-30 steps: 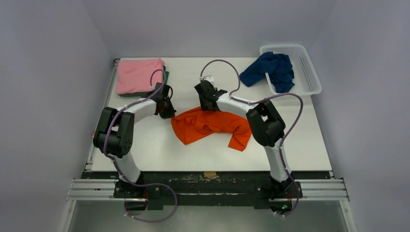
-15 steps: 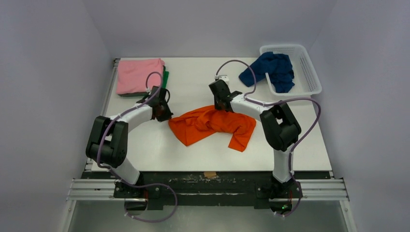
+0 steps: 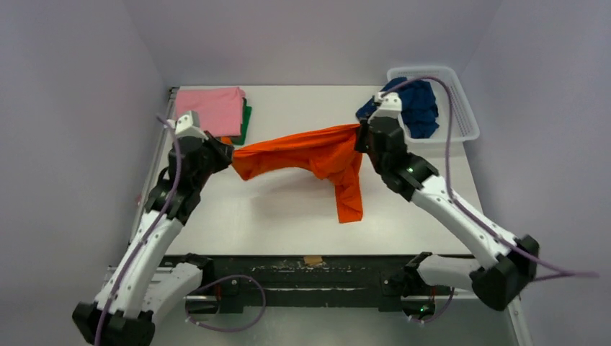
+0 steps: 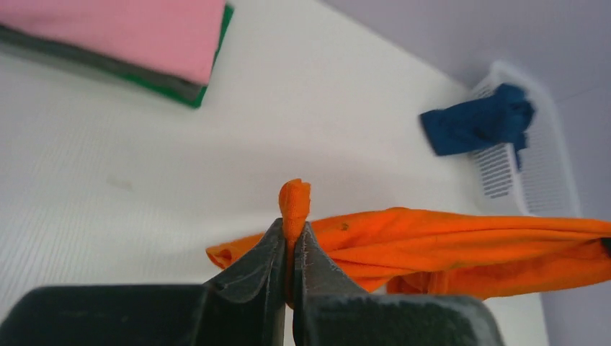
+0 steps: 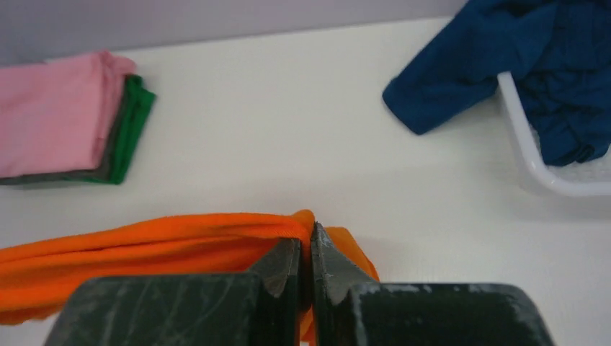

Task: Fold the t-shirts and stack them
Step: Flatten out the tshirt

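The orange t-shirt (image 3: 310,155) hangs stretched in the air between my two grippers, one part drooping toward the table (image 3: 288,209). My left gripper (image 3: 229,153) is shut on its left end (image 4: 295,205). My right gripper (image 3: 360,137) is shut on its right end (image 5: 302,225). The folded pink t-shirt (image 3: 209,112) lies on the dark green one (image 3: 246,119) at the back left. The navy t-shirt (image 3: 411,108) spills out of the white basket (image 3: 461,108) at the back right.
The pink and green stack also shows in the left wrist view (image 4: 122,36) and the right wrist view (image 5: 58,115). The navy shirt and basket sit beyond the right gripper (image 5: 547,86). Grey walls enclose the table on three sides.
Both arms have lifted and spread apart. The orange shirt, which lay crumpled on the table, is now raised and pulled taut between the grippers.
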`<action>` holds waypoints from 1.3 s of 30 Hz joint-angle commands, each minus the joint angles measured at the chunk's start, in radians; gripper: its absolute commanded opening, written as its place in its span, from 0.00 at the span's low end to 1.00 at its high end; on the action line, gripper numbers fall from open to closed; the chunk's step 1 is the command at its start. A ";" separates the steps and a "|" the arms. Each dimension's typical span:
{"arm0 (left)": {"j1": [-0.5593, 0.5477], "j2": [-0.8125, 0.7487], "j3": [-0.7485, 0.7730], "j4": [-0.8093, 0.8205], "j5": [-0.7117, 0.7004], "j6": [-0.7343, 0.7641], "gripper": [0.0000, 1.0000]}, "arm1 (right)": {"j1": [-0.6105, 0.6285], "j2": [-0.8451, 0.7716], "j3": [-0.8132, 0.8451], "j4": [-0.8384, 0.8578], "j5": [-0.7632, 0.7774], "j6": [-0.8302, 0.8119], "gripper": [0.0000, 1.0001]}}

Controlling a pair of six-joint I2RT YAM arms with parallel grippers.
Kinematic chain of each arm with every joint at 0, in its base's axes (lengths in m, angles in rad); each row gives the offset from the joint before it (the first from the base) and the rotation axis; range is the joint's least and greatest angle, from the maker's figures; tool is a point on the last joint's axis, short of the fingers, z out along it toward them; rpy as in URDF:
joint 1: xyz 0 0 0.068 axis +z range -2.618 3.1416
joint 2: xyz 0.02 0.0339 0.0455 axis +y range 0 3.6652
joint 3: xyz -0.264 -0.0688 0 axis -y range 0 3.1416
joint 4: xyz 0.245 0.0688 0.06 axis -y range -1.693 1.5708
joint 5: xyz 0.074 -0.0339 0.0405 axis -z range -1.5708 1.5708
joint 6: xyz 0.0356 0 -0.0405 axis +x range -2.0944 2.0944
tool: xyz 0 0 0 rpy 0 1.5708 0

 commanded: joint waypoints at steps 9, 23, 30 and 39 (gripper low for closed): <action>-0.005 -0.590 0.305 -0.085 0.239 0.139 0.00 | -0.004 -0.563 0.184 -0.078 -0.669 -0.197 0.00; -0.002 -0.536 0.488 -0.138 0.288 0.157 0.00 | -0.002 -0.538 0.388 -0.274 -0.604 -0.222 0.03; -0.003 -0.237 0.241 -0.113 -0.148 0.179 0.00 | -0.019 -0.368 0.043 -0.060 -0.249 -0.286 0.07; 0.073 0.560 0.473 -0.235 -0.267 0.114 1.00 | -0.212 0.394 0.188 0.017 -0.423 -0.256 0.62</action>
